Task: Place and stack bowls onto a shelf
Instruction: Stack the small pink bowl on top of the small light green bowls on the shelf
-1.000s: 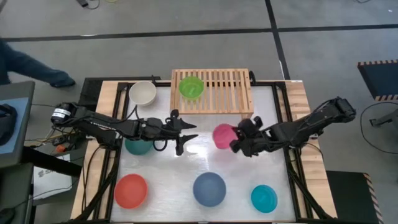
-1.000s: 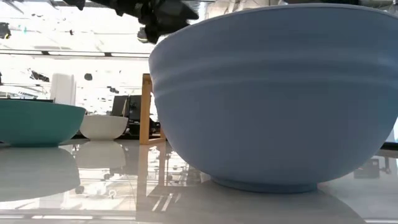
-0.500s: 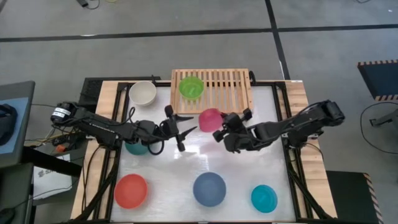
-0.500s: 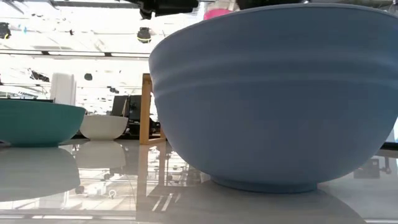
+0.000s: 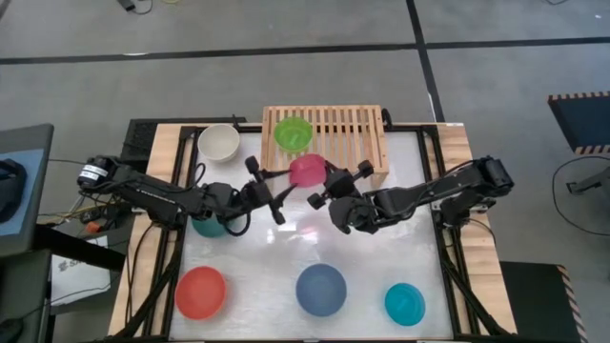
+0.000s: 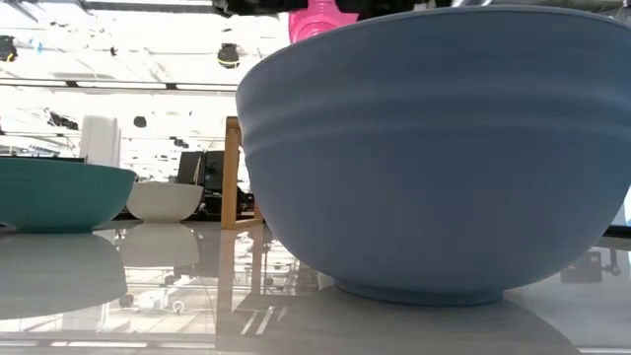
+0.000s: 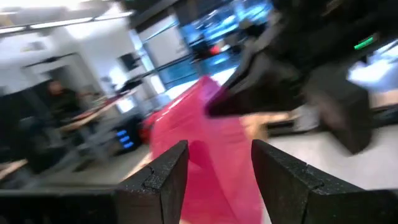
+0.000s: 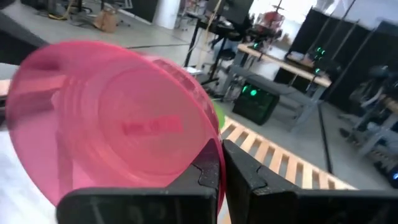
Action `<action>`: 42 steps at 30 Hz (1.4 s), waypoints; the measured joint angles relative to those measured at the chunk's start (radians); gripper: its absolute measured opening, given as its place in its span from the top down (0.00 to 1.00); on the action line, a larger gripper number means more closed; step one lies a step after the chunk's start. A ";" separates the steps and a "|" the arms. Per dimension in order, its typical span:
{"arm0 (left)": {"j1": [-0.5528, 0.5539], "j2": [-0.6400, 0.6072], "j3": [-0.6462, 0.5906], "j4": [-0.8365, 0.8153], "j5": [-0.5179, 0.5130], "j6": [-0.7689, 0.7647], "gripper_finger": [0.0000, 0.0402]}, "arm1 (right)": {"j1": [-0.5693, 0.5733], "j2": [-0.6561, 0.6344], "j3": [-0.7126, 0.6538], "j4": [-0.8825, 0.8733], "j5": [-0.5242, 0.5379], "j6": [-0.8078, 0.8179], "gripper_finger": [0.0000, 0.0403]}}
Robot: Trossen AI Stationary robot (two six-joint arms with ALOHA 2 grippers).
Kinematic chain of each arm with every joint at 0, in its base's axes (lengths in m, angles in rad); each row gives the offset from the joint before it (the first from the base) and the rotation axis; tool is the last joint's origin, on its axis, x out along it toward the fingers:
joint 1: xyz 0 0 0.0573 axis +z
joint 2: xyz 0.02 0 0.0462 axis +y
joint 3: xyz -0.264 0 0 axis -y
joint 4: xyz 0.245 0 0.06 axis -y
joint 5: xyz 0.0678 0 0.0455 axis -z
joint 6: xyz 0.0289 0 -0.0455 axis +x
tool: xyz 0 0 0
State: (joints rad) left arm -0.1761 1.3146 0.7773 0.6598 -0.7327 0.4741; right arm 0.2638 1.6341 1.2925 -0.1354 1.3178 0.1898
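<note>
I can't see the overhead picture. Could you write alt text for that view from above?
Seen from above, the right gripper holds a magenta bowl at the front edge of a slatted wooden shelf, where a lime green bowl already sits. The left gripper is open beside it. White, teal, red, blue and cyan bowls wait on the table.

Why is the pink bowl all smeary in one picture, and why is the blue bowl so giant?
Left wrist view: the magenta bowl is streaked with motion blur. Low view: the slate blue bowl sits right by the camera, filling the picture; the room behind is glaringly bright.
</note>
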 joint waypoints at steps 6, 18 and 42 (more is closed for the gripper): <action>0.000 0.001 0.000 -0.014 -0.129 0.028 0.59 | 0.005 0.008 0.017 0.018 -0.010 -0.041 0.92; 0.002 0.001 0.000 -0.009 -0.173 0.011 0.97 | 0.024 0.008 0.017 0.008 -0.034 -0.086 0.88; 0.301 0.001 0.530 -0.898 0.058 -0.198 1.00 | -0.024 -0.246 0.015 -0.511 -0.172 0.223 0.36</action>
State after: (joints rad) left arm 0.1254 1.3159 1.3077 -0.2380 -0.6751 0.2758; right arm 0.2394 1.3884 1.3079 -0.6462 1.1461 0.4127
